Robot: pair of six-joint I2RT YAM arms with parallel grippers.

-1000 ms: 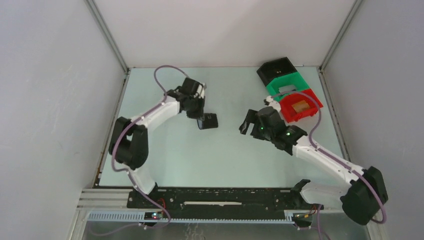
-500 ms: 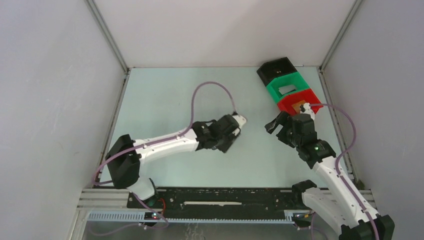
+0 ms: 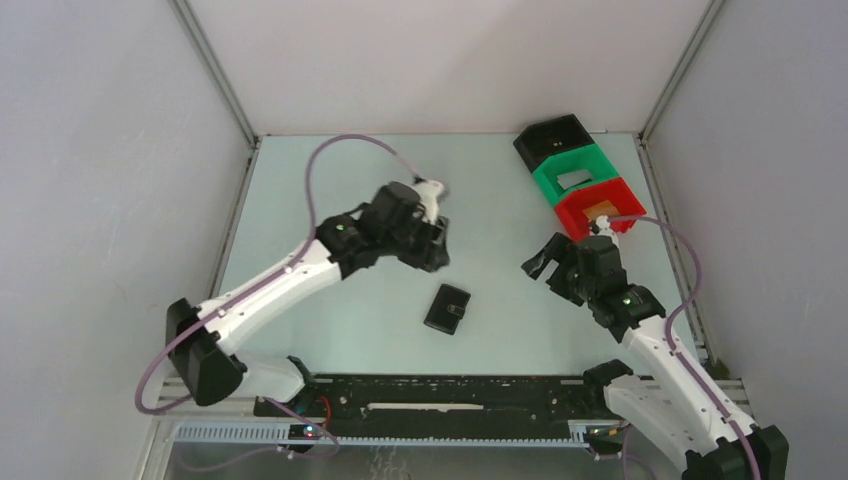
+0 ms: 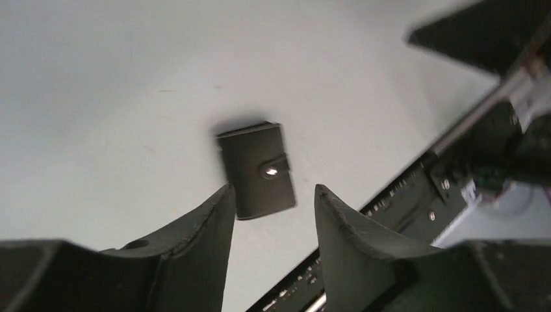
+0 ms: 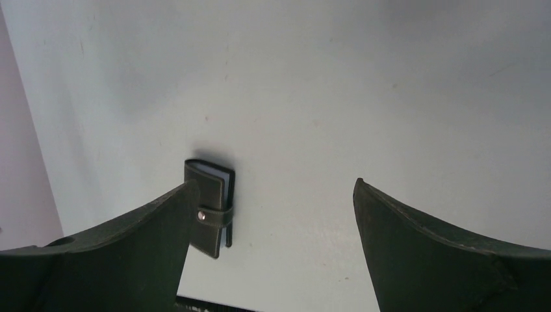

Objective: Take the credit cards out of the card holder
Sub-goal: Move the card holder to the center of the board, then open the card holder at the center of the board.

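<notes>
Card holder [image 3: 447, 308] lies flat on table [image 3: 330, 180], closed, tab snapped down over its metal stud. It sits near the middle between the two arms, close to the black rail [image 3: 430, 390] at the near edge. Left fingers [image 3: 433, 256] hang above the table on the holder's far-left side, clear of it. Left wrist view shows them moderately parted with nothing between, holder visible on the table through the gap. Right fingers [image 3: 537, 265] are spread wide and empty, off to the holder's right, well apart from it. Right wrist view has the holder low by one finger. Credit cards [image 5: 212, 171] show only as a thin pale-blue edge at the holder's open end, so they're inside, count unreadable. Far right of the table has a row of three bins touching: black bin [image 3: 545, 145], green bin [image 3: 550, 178], red bin [image 3: 575, 222]. Red one holds an orange-tan piece [image 3: 600, 212]. Green one shows a pale rectangle inside, can't tell what it is.
</notes>
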